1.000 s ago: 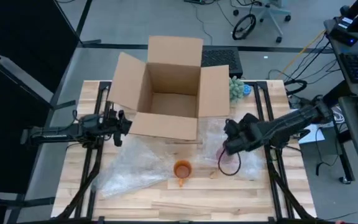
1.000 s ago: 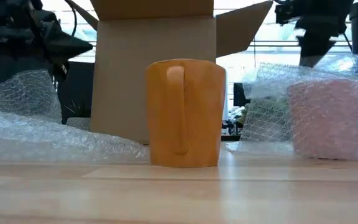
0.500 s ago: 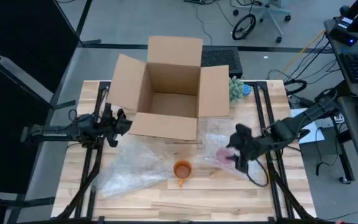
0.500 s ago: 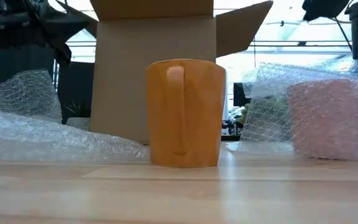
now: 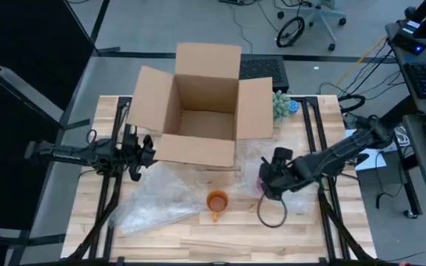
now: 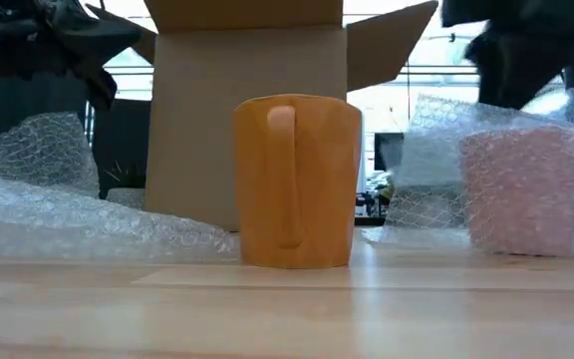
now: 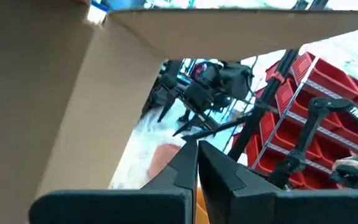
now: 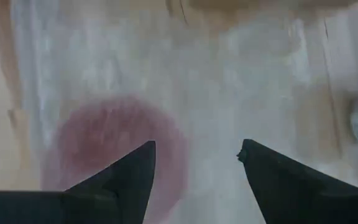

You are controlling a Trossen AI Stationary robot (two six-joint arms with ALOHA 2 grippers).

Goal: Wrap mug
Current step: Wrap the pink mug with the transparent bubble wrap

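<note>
Your right pincer, spread wide and empty, hovers over the bubble-wrapped pink mug right of the orange mug; next, lower and close on the wrap, I judge

The mug at the table's front is plain orange. A second mug is pale pink under clear, dotted bubble wrap. The box is plain brown cardboard, and the table is light striped wood.
</note>
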